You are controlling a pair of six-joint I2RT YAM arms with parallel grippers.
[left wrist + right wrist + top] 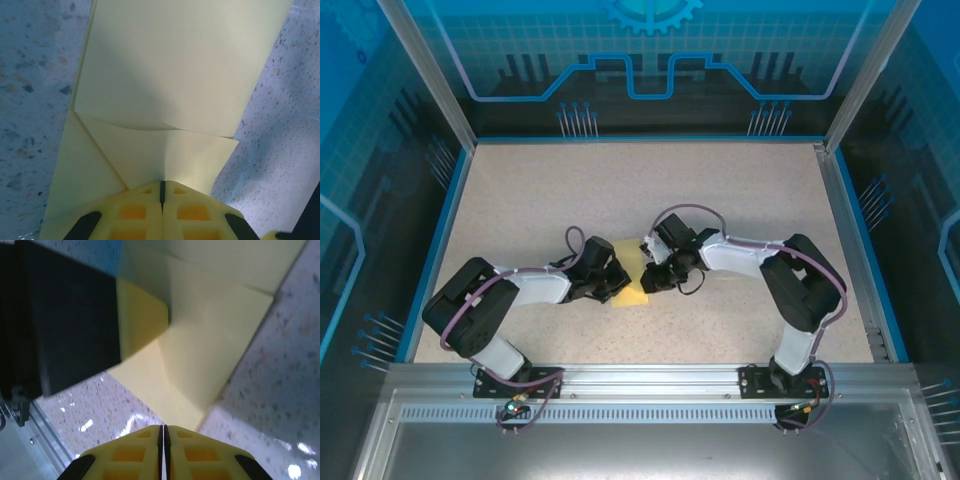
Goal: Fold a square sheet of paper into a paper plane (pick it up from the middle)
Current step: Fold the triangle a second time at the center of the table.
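Paper: part-folded, lay on table btwn both grippers | L gripper: was pinched shut on its edge | R gripper: jaws were closed, tips at a corner

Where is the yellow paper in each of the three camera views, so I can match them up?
Top external: the yellow paper lies near the centre of the speckled tabletop.
Left wrist: the paper runs from the bottom centre up to the top edge.
Right wrist: the paper spreads from the bottom centre to the upper right.
Shared landmark: the speckled tabletop bordering the paper in every view.
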